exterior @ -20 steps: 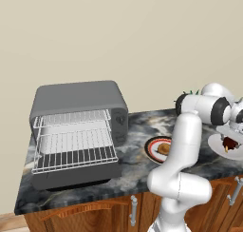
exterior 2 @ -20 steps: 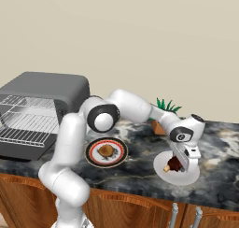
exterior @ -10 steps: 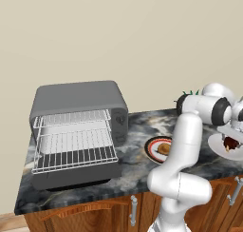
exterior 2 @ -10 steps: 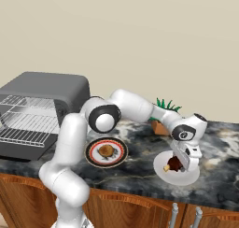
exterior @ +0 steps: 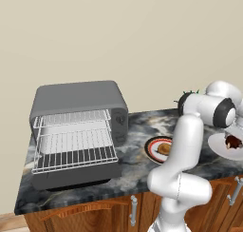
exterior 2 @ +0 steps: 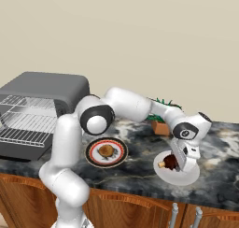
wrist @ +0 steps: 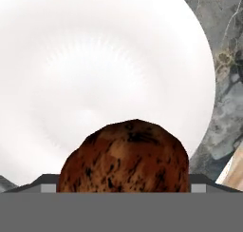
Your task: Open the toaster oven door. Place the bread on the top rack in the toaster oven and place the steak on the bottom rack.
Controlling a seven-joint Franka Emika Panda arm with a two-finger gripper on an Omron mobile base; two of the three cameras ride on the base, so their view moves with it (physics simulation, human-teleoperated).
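White plate [exterior 2: 186, 178] under steak [wrist: 126, 157]

A plain beige wall [exterior: 118, 31] rises behind a dark marbled tabletop [exterior: 137, 171]. Brown wooden cabinets [exterior 2: 121, 203] with silver handles [exterior 2: 173, 212] run beneath its front edge; a potted plant [exterior 2: 159, 122] stands at the back edge.

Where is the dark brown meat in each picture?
Left base view: the dark reddish-brown lump of steak lies at the far right, on the round white plate.
Right base view: steak lower right, on that plate, under the gripper.
Hand view: steak bottom centre, plate behind.
Shared landmark: the white plate.
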